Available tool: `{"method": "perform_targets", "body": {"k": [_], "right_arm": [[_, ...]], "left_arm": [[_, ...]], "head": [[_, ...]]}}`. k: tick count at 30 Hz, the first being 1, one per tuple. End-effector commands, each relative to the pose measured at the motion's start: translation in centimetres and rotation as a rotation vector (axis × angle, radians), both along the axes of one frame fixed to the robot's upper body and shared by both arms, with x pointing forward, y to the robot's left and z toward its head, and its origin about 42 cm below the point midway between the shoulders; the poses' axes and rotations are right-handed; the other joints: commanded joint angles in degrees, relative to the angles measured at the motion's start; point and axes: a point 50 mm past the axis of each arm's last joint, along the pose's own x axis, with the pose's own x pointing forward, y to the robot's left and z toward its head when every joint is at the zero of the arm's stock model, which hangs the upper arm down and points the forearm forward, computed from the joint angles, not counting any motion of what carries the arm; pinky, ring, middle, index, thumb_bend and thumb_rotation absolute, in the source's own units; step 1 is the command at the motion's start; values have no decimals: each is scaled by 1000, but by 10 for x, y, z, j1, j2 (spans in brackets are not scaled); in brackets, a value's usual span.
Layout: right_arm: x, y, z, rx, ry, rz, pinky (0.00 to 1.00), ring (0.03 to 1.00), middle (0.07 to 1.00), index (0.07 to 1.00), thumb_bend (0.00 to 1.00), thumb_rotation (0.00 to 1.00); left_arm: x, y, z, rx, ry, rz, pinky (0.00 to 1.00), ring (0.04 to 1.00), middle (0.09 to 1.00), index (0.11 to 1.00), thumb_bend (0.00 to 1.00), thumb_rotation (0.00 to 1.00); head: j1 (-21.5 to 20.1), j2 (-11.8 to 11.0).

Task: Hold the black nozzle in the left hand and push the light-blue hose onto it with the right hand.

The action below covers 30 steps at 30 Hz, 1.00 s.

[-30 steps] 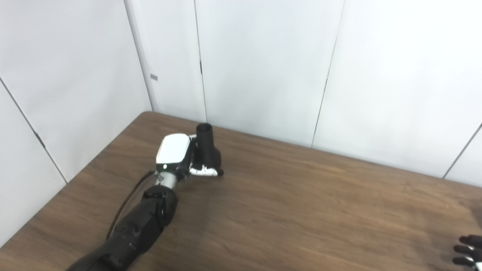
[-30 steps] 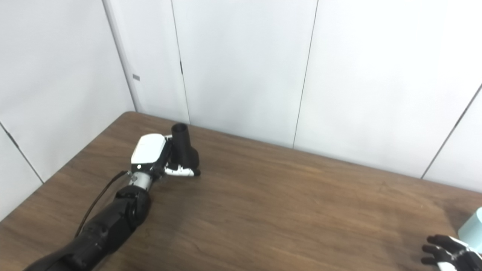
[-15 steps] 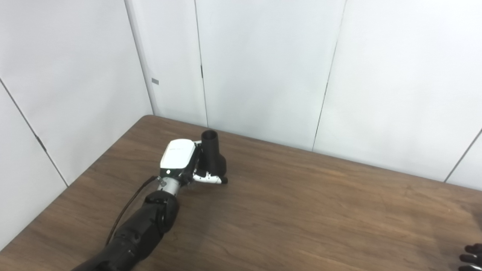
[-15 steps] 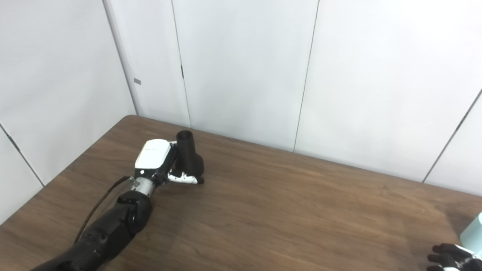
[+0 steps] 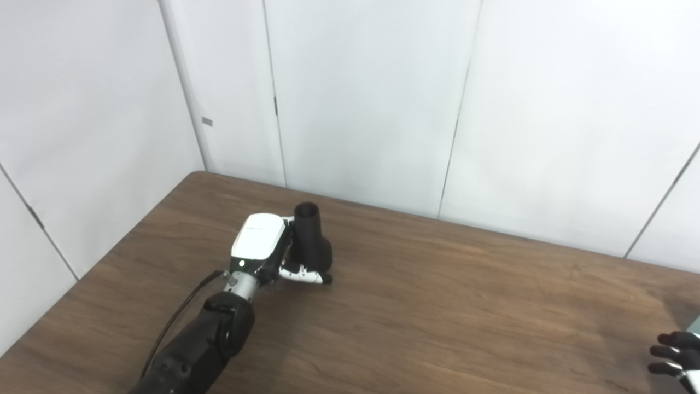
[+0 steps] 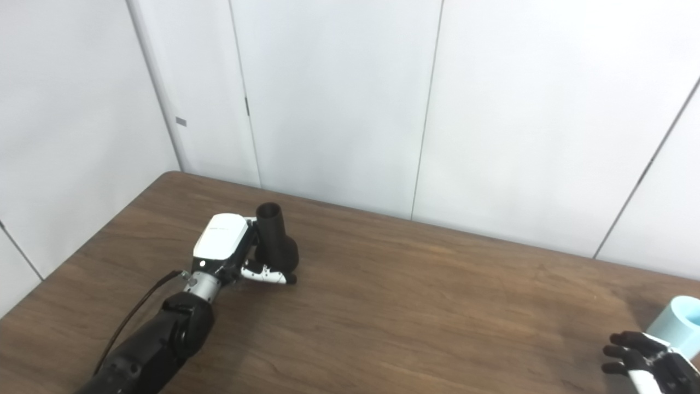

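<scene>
Two hands sit far apart on the bench (image 6: 415,306): the left hand (image 6: 229,249) wraps the upright black nozzle (image 6: 273,235), while the right hand (image 6: 637,355), fingers spread, reaches beside the light-blue hose (image 6: 675,323) and should grip it firmly first.

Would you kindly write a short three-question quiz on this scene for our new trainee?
1. True or false: the left hand is closed around the black nozzle.
2. Which way does the nozzle's open end face? A) up B) down onto the table C) toward the right hand
3. Fill in: the light-blue hose shows at the far ______ edge of the right eye view, beside the right hand.

Key:
1. True; the nozzle stands upright in that hand on the wooden table.
2. A.
3. Right; the hose is far from the nozzle and not yet pushed on.
</scene>
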Motion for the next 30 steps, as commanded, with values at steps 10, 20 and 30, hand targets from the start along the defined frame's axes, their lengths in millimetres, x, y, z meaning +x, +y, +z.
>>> {"method": "perform_targets", "body": {"k": [10,20,30], "right_arm": [[-10,5,23,13,-81,-66,630,721,737,708,323,49],[-15,14,19,3,-105,-80,676,742,747,718,309,21],[-17,12,23,0,-144,-107,693,761,766,746,322,202]], "left_arm": [[-35,-55,-43,-131,89,-179,645,483,480,463,505,0],[-51,-88,-39,-192,115,-319,655,473,486,458,505,0],[-51,-111,-46,-185,118,-401,649,519,478,445,502,0]], "head": [[-102,-6],[-142,4],[-157,12]]}}
